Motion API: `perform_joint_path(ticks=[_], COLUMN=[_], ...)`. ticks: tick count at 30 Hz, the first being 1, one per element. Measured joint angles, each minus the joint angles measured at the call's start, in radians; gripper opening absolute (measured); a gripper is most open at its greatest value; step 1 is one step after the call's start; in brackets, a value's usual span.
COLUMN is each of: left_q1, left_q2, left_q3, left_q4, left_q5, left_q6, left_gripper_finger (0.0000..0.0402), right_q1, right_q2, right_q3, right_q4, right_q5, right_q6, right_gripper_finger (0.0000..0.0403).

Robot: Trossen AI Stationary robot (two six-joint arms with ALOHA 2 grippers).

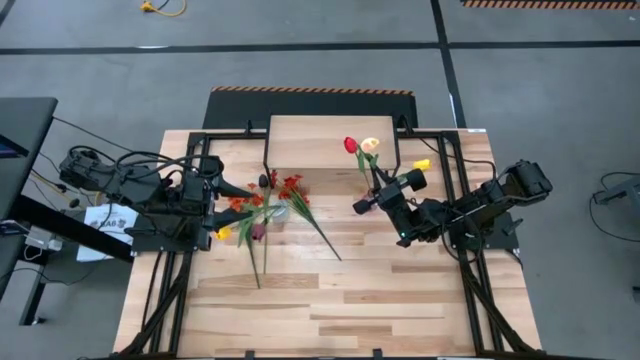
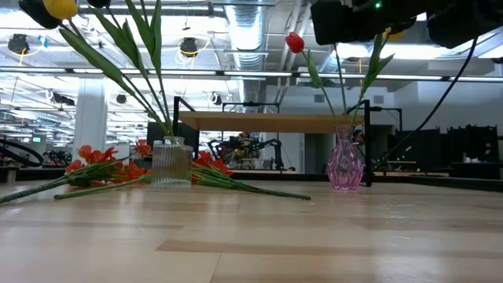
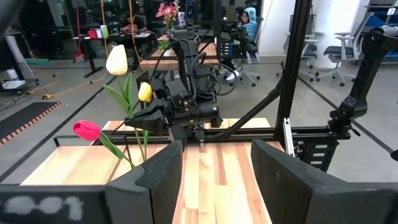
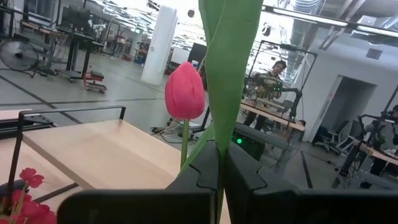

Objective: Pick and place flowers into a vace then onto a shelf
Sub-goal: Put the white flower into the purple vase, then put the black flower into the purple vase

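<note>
Pinched in the clenched right gripper (image 4: 219, 174), a green stem (image 4: 231, 74) could slip or tip the pink vase (image 2: 344, 165); the left gripper (image 3: 214, 168) hung released, empty.

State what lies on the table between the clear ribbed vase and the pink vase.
In the low view, red-orange flower sprays lie between clear ribbed vase and pink vase.
</note>
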Motion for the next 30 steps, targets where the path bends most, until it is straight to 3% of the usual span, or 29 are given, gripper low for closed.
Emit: perform_joint_path(ticks=[9, 30], left_q1=[0.0, 0.0], left_q2=[0.0, 0.0], left_q3=[0.0, 0.0], left_q4=[0.0, 0.0], left_q5=[0.0, -0.001], left_q6=[-0.004, -0.017], left_gripper_finger=[0.0183, 0.0183], right_q1=[0.0, 0.094], right_q2=[0.0, -0.002], right_q3=[0.0, 0.06], right_q4=[-0.004, -0.057], right_q5=[0.065, 0.108], right_q6=[0.019, 0.033], right_gripper_finger=[0.0036, 0.0178])
